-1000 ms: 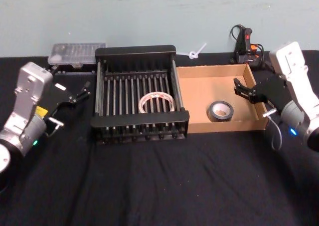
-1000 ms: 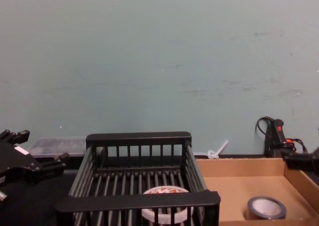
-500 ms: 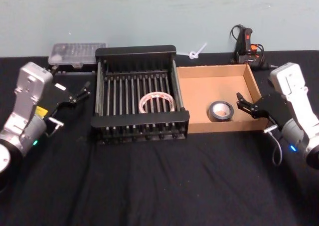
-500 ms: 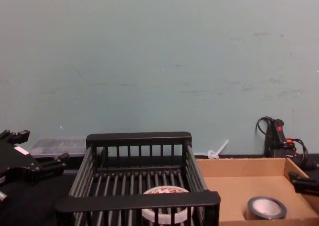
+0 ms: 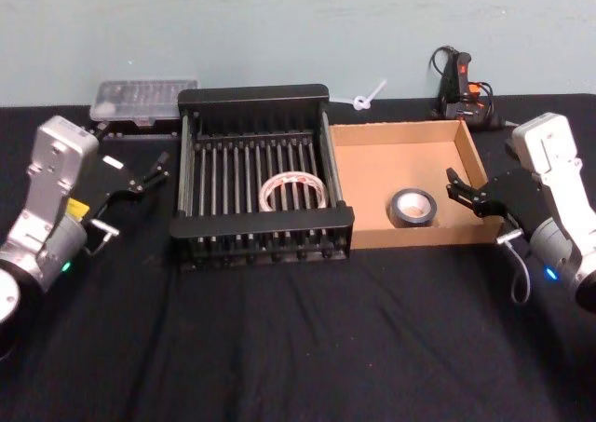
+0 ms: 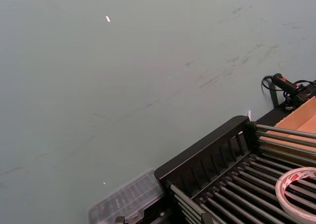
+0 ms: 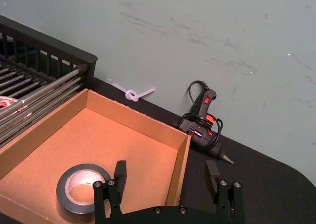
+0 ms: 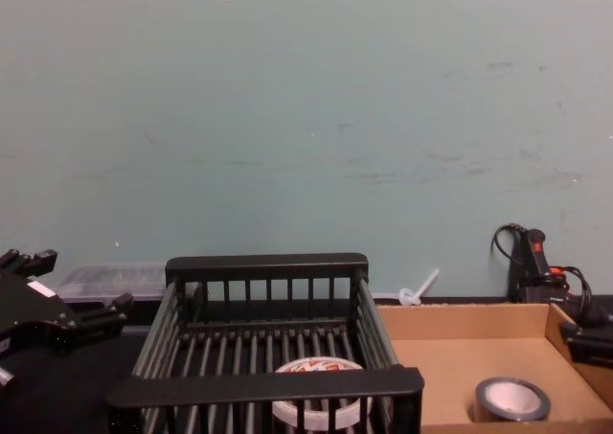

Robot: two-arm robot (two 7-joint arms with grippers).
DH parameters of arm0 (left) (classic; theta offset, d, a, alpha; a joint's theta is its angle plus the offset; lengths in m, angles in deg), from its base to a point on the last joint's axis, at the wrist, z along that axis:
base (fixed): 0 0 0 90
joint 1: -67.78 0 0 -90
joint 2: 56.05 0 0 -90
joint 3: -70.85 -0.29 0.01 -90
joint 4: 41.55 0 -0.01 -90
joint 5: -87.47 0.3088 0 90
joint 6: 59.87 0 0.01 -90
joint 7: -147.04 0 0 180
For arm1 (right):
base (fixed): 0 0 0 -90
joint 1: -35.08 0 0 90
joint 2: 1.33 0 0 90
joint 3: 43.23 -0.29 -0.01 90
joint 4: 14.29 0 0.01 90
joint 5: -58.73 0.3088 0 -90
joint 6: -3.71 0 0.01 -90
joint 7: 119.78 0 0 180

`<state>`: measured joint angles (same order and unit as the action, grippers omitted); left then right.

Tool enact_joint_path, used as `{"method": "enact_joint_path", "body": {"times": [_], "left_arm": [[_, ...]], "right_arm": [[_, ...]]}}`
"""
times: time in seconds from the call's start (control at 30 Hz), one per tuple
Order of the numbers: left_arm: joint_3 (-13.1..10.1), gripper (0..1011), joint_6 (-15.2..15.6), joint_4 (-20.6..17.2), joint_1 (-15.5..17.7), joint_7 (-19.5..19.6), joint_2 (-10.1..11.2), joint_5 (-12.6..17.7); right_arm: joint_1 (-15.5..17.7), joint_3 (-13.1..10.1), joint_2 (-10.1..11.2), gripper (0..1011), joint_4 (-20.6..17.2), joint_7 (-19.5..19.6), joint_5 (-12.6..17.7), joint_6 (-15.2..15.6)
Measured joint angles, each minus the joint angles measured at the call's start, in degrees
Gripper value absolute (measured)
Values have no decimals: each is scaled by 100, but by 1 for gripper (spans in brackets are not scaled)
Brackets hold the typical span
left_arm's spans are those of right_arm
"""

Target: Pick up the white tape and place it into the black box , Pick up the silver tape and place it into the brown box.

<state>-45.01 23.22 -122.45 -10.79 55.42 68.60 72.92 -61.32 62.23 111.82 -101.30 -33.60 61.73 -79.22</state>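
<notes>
Now the white tape (image 5: 292, 192), a thin flat ring with red print, is seen lying on the slatted floor of the black box (image 5: 264, 98). Beside it, the shiny silver tape (image 5: 412, 208) is found flat in the tan cardboard brown box (image 5: 396, 132). The right gripper (image 5: 464, 188) is held at that box's right wall, fingers apart and empty. The left gripper (image 5: 144, 174) is parked over the black-clothed counter (image 5: 298, 338), left of the crate, fingers spread.
</notes>
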Motion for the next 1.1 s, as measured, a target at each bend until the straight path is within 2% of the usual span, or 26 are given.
{"method": "enact_joint_path", "body": {"times": [1.1], "left_arm": [[0,1001,0,0,0,0,0,0]], "right_arm": [[-3,30,14,1002,-1,-6,5,14]]}}
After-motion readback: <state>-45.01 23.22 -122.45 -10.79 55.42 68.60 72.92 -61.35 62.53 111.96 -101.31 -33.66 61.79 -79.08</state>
